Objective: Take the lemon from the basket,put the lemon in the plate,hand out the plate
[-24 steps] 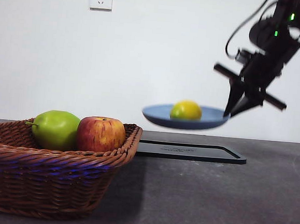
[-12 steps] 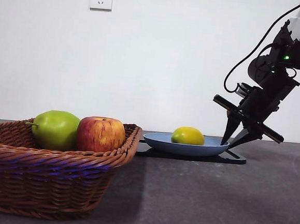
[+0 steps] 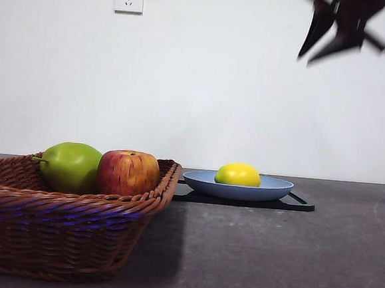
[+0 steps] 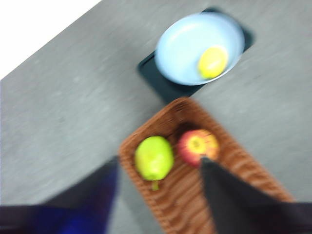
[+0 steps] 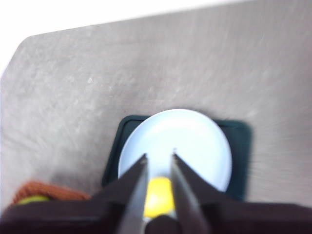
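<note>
High above the table, the right gripper (image 3: pixel 320 50) holds nothing, its jaws only narrowly apart (the left gripper (image 4: pixel 158 170) gapes wide over the basket (image 3: pixel 73 221)). Below, the lemon (image 3: pixel 237 174) lies in the plate (image 3: pixel 275 189) on a black tray (image 3: pixel 301 204).

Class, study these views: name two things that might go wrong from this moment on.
1. The lemon lies loose near one side of the plate, so it might roll when the plate is lifted.
2. The right pincer is high above the plate's shallow rim; a fresh grasp there may slip.
</note>
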